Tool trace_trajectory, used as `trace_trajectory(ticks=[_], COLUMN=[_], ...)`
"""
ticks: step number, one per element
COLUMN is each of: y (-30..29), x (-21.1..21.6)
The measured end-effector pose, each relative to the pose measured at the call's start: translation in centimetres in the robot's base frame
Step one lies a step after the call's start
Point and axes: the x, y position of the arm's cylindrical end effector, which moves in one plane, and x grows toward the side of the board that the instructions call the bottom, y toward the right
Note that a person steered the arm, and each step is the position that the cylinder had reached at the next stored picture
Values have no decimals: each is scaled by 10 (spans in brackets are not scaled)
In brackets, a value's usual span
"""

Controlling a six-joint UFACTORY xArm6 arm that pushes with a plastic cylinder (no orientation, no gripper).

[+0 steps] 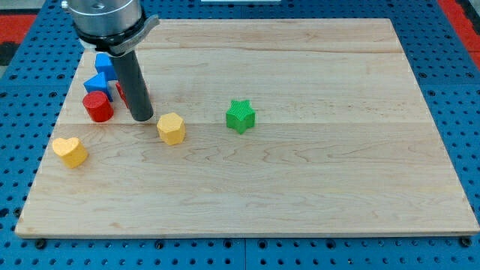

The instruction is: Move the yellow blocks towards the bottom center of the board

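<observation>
The yellow hexagon (171, 128) is lying on the surface (300, 187) left of centre, roughly at mid height, and the yellow heart (70, 151) is sitting well to its left and a little lower, near the surface's left edge. Both are resting far above the bottom centre. My tip (141, 118) is standing just up and to the left of the hexagon, near it but not touching, with a strip of bare wood showing between them; the rod is rising straight from there to the arm's grey mount at the view's top left. The rod carries no fingers, so nothing is being clasped or let go here; it is simply standing on the wood. Just left of my tip a red cylinder (98, 106) is sitting, and behind it two blue blocks are crowding together: a blue one (97, 82) with a slanted, wedge-like top, and another blue block (105, 64) higher up, its shape hard to make out. A second red block (120, 91) is peeking out from behind the rod, mostly hidden. To the hexagon's right, apart from it, a green star (241, 115) is sitting alone. No writing or labels are showing anywhere. A blue pegboard (450, 82) with rows of holes is framing the surface on all sides.
</observation>
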Motion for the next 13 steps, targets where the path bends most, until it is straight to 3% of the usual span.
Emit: trace_trajectory(ticks=[1,3,5,6,7,8,9,10,11,13], y=[-4,76,106,126,132,77,-61,-146,-114,56], x=[14,50,26,48,104,135,132,115,67,70])
